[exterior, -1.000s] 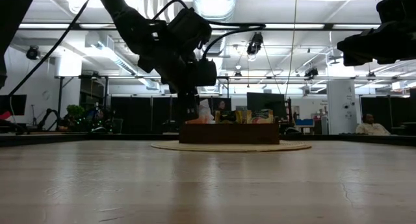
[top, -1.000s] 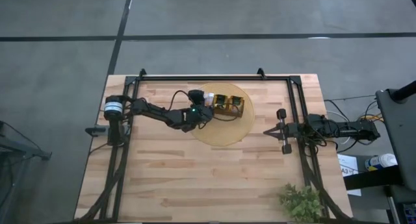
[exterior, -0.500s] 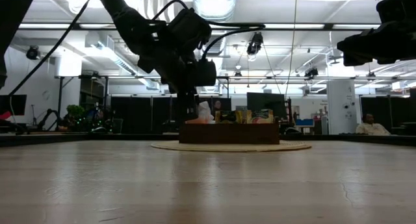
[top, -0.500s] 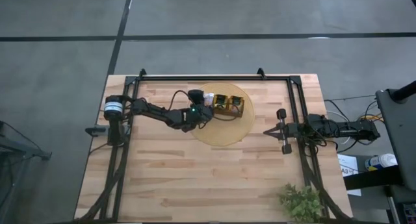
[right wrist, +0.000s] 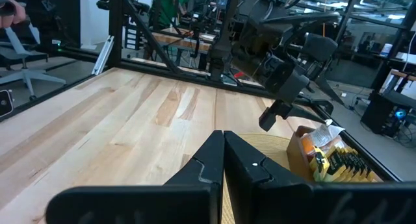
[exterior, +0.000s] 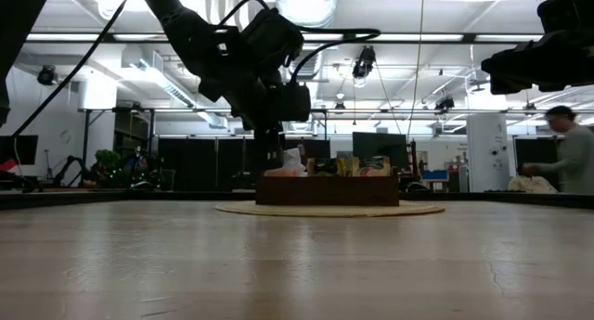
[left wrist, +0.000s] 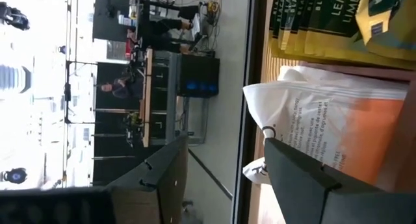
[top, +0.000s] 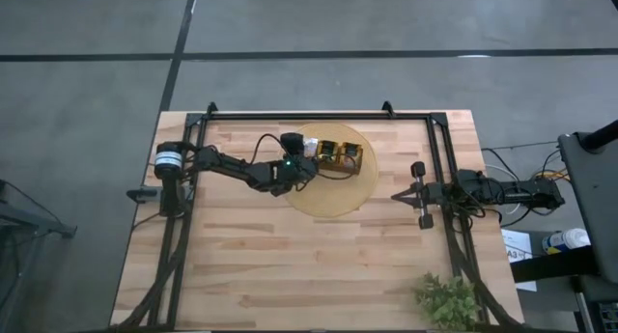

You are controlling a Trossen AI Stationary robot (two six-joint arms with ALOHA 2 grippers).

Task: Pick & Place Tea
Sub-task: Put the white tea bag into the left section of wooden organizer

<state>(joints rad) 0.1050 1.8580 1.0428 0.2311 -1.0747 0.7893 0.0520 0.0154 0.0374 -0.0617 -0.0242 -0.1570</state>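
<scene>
Since a second ago your left arm has barely shifted: it has edged slightly at the tray's left end, and a person [exterior: 568, 148] has walked into the room at the far right of the low view. Your left gripper [top: 301, 157] hangs over the left end of the wooden tray [top: 340, 159], which sits on the round mat [top: 333, 193] toward the back of the table [top: 290, 265]. From the left wrist view its fingers [left wrist: 305, 175] stand apart, with one finger down beside a white-and-orange packet [left wrist: 338, 130]; you cannot tell from any view whether that finger touches the packet, and nothing is pinched between them. The tea packets [top: 333, 152] stay in the tray: the white-and-orange ones crumpled in the end compartment by the gripper, the yellow-green ones [left wrist: 325, 23] upright in the next compartment. In the low view the packets [exterior: 348, 165] poke up above the tray's rim. Your right gripper [top: 421, 195] waits well apart at the table's right side, near the frame rail, its fingers [right wrist: 221, 159] pressed together on nothing. A potted plant [top: 447, 299] stands at the near right corner.
</scene>
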